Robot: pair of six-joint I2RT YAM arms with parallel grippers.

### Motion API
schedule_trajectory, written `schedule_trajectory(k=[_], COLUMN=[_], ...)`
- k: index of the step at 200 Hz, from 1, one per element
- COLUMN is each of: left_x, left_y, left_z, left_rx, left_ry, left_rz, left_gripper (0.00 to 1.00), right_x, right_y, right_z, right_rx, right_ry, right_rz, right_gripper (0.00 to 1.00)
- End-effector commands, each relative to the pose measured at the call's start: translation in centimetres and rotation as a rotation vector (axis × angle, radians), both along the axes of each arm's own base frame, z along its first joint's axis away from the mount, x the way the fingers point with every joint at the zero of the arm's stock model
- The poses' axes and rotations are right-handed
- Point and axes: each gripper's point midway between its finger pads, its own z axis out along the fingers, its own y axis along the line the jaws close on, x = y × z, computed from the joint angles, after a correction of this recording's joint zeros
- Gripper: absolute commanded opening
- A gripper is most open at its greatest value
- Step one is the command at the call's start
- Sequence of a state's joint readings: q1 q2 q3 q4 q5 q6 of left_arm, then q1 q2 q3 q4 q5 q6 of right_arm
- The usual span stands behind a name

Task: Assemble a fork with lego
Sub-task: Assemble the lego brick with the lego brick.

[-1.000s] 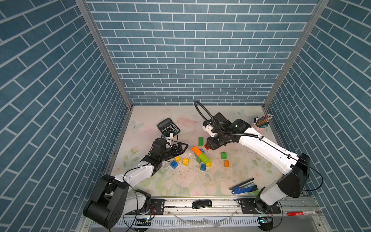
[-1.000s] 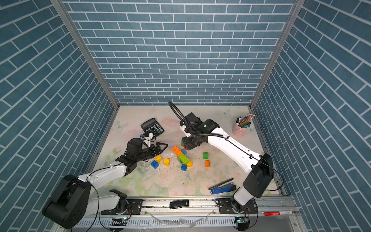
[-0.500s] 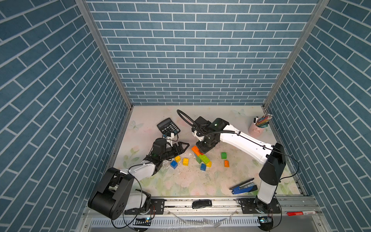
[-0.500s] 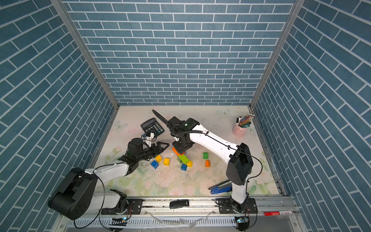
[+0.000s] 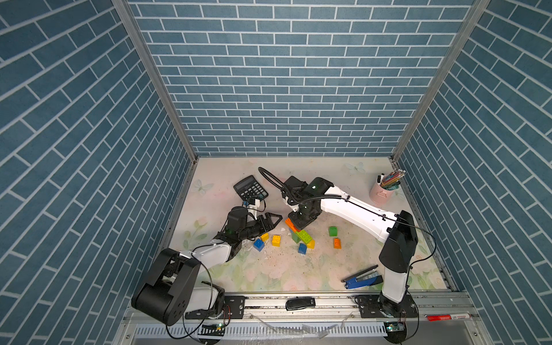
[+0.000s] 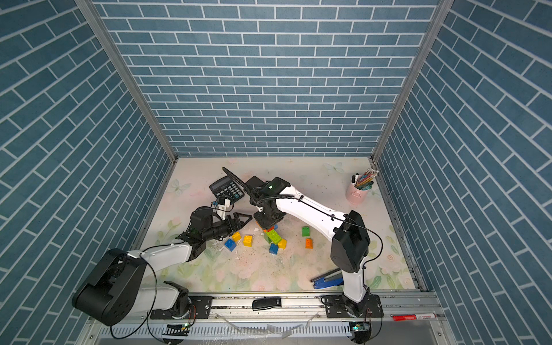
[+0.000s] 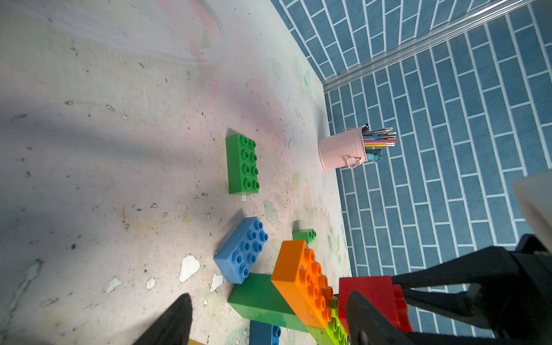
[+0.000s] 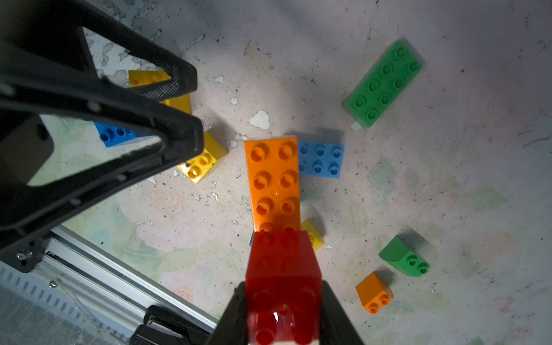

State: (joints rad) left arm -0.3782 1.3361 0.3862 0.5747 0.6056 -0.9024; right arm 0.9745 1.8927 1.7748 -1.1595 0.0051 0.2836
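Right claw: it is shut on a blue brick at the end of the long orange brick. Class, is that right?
No. The right claw grips a red brick, not a blue one, as the right wrist view shows. It does sit at the end of the long orange brick.

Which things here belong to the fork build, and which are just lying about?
Job: red brick in the right pincer, orange oblong brick, lime brick, green oblong brick, blue oblong brick, yellow square brick, small orange brick, small green brick.
Lying about: calculator, pink pencil cup, blue stapler.
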Motion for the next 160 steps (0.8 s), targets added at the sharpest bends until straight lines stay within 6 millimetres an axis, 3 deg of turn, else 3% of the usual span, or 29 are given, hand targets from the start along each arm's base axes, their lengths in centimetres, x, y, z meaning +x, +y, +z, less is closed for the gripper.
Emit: schedule_trajectory(k=[1, 160], left_x=[0.0, 0.2], left_y=[-0.1, -0.4], left_z=[0.0, -0.1], left_rx=[-0.006, -0.003], left_ry=[-0.012, -0.007], left_rz=[-0.013, -0.019], left_gripper=[0.82, 0.82], right_x=[-0.1, -1.2], right_y=[0.0, -1.3], right_z=[-0.3, -2.8], right_rx=[-0.021, -0.126], right_ry=[-0.003, 0.017], right_rz=[-0.011, 0.020], right_gripper=[0.07, 0.04])
